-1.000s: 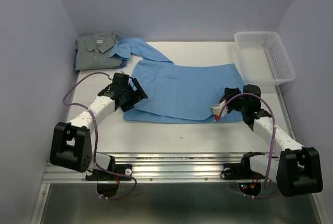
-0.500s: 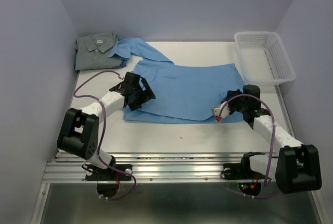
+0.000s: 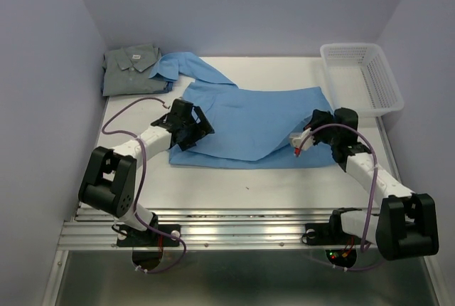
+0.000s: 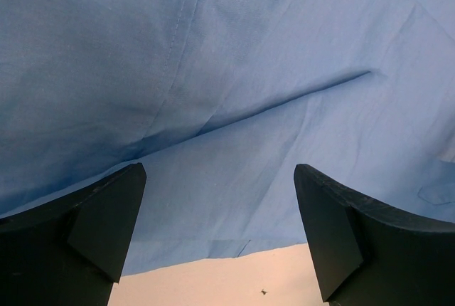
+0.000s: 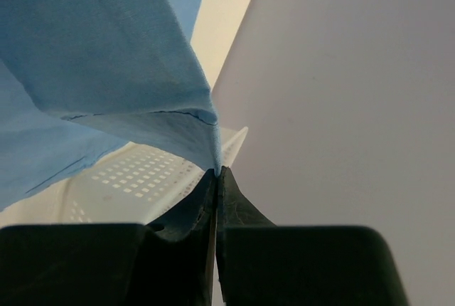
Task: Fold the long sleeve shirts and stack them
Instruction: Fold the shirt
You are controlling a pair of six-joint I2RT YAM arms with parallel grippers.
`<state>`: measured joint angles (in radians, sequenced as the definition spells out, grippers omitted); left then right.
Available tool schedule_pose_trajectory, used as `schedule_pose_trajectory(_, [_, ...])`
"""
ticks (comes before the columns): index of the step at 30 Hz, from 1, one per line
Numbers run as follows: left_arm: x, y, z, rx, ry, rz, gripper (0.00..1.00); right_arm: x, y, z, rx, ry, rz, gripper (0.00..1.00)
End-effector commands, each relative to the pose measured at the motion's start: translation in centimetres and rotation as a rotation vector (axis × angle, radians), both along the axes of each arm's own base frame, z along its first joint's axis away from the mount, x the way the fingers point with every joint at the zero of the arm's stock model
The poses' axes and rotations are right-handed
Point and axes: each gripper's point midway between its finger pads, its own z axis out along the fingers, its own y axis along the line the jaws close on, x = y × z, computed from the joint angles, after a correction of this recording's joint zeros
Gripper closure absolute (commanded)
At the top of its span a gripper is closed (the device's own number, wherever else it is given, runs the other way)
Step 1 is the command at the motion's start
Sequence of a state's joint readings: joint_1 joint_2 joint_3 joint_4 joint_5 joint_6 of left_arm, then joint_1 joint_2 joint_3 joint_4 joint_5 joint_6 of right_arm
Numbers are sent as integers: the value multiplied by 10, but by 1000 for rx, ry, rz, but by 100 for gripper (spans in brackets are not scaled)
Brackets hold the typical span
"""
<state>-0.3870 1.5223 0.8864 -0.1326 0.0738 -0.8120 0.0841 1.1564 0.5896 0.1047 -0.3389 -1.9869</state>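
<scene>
From above, the light blue shirt [image 3: 249,117] lay spread mid-table, its sleeve reaching toward eleven o'clock, where the grey-green shirt [image 3: 130,70] sat folded. The left gripper [image 3: 186,124] hung over the blue shirt's nine o'clock edge, and the right gripper [image 3: 298,146] was at its four o'clock corner, which was raised off the table.

The left wrist view showed its jaws spread wide above blue cloth [image 4: 249,71], holding nothing.

In the right wrist view the right gripper [image 5: 215,172] was pinched tight on a corner of the blue shirt [image 5: 106,57], with the basket [image 5: 142,178] behind it.

I'd carry that corner low and level toward nine o'clock, with the left pinning its edge so the body doesn't drag.

I counted two shirts, one basket [image 3: 352,48] and two grippers.
</scene>
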Motion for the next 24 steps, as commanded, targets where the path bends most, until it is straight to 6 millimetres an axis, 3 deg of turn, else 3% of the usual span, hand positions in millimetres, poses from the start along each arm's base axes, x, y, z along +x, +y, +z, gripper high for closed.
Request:
schedule_pose_trajectory(1, [-3, 0, -8, 5, 0, 12, 1, -7, -30, -17, -152, 46, -104, 94])
schedule_pose_trajectory(2, [-3, 1, -9, 8, 2, 14, 1, -15, -34, -36, -165, 97, -118, 92])
schedule_pose_trajectory(5, [-5, 0, -11, 13, 6, 7, 1, -32, -41, -61, -170, 191, -153, 88])
schedule_pose_trajectory(6, [-6, -1, -11, 11, 7, -2, 1, -40, -52, -66, -155, 228, -222, 79])
schedule_pose_trajectory(8, [-6, -1, -11, 14, 8, -1, 1, -43, -55, -67, -152, 243, -246, 76])
schedule_pose_trajectory(10, [-7, -2, -12, 15, 7, -2, 1, -51, -64, -70, -162, 276, -296, 51])
schedule_pose_trajectory(11, [-7, -2, -12, 15, 7, -1, 1, -53, -64, -67, -149, 282, -303, 32])
schedule_pose_trajectory(12, [-7, -3, -13, 15, 9, -5, 1, -55, -65, -67, -145, 293, -309, 0])
schedule_pose_trajectory(13, [-7, -3, -12, 15, 7, -5, 1, -62, -65, -66, -141, 315, -314, 0])
schedule_pose_trajectory(17, [-6, -5, -10, 14, 1, -14, 1, -69, -70, -35, -104, 296, -357, 0])
schedule_pose_trajectory(18, [-7, -5, -9, 13, -1, -18, 1, -68, -70, -13, -87, 266, -364, 0])
schedule_pose_trajectory(20, [-6, -5, -8, 12, -5, -19, 1, -78, -69, 10, -56, 241, -369, 0])
schedule_pose_trajectory(24, [-5, -7, -8, 11, -15, -31, 1, -84, -42, 63, 114, 170, -270, 0])
